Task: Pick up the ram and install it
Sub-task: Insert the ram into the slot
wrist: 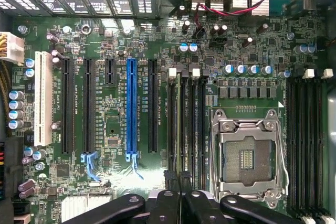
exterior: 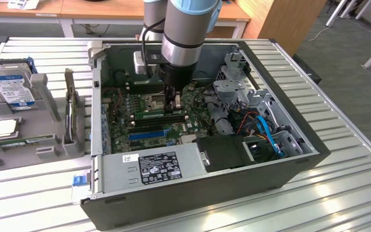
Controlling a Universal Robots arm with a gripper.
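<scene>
The ram (exterior: pixel 152 115) is a thin green stick standing on edge in one of the black memory slots (wrist: pixel 195 124) of the motherboard, beside the empty processor socket (wrist: pixel 247 156). In the wrist view the ram (wrist: pixel 178 124) shows edge-on, running along the slot's whole length. My gripper (exterior: pixel 172 107) reaches straight down into the open computer case. Its black fingertips (wrist: pixel 170 178) are closed on the stick's near part, with the gripper (wrist: pixel 178 178) shut on the ram.
The blue expansion slot (wrist: pixel 130 109) lies beside the memory slots. The case holds a grey power supply (exterior: pixel 160 166), drive cage (exterior: pixel 237 87) and blue cables (exterior: pixel 266 135). On the exterior view's left, a grey holder (exterior: pixel 50 145) carries a hard drive (exterior: pixel 11 89), a processor chip (exterior: pixel 4 128) and another green stick (exterior: pixel 24 141).
</scene>
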